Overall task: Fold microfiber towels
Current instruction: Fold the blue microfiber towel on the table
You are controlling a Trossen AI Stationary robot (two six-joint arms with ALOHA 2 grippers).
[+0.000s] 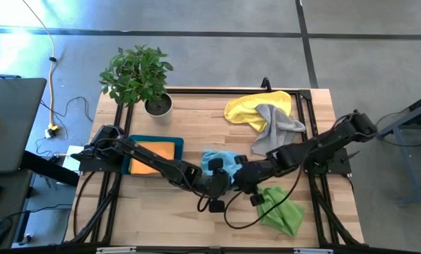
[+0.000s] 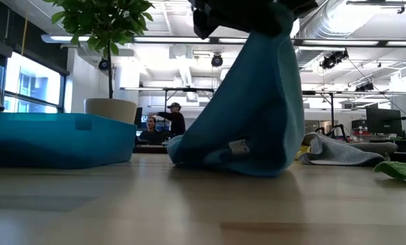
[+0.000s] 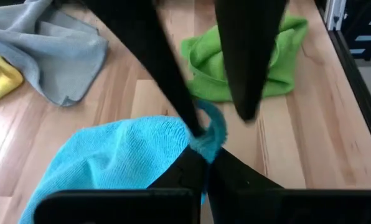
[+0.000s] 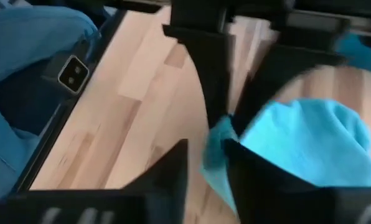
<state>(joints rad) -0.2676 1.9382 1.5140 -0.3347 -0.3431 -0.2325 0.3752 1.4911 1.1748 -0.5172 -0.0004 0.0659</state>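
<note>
Light blue microfiber towel (image 1: 221, 164) at bench (image 1: 196, 219) centre, bunched, part lifted off the wood; in low view it hangs as a tall drape (image 2: 257, 102) with its lower edge on the bench. Left gripper (image 3: 201, 134) closed, pinching one corner of the blue towel (image 3: 111, 158). Right gripper (image 4: 213, 149) faces it from the other side, right at that same corner; fingers apart with blue cloth (image 4: 310, 143) between and beside them, cannot tell if it has a real hold. Both grippers meet near mid-bench, almost touching.

Lime green towel (image 1: 281, 208) crumpled on the bench near the right arm, just beside the blue one. Grey towel (image 1: 275, 127) lies partly over the yellow towel (image 1: 249, 107) at the far right of the bench. Orange towel (image 1: 154, 156) flat inside the teal tray (image 1: 176, 141) on the left side. Potted plant (image 1: 143, 77) at the far edge behind the tray. People (image 2: 165, 119) visible far off in the room, low view
</note>
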